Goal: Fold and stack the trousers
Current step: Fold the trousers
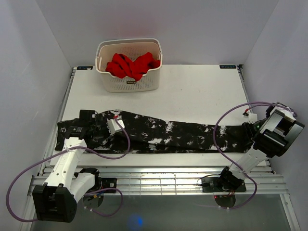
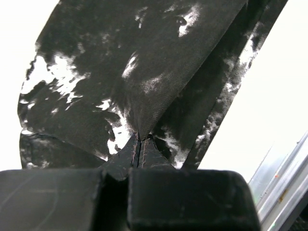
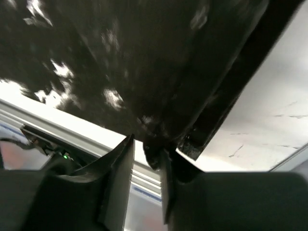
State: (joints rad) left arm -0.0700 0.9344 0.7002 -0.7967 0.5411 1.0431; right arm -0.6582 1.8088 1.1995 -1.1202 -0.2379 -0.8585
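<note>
Trousers (image 1: pixel 163 134) lie stretched along the near edge of the table (image 1: pixel 192 91); left gripper (image 2: pixel 139 142) pinches one end, right gripper (image 3: pixel 148 147) opens at the other; first fold seems in hand; next, one end should travel across onto the other.

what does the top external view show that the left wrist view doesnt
Only the top external view shows the full length of the black, white-speckled fabric trousers, the right pincer at their other end, and the white slotted plastic basket holding a crumpled bright red garment. Only the left wrist view shows, up close, the left pincer shut on a pinched ridge of cloth. Both show the trousers lying on the white table.
</note>
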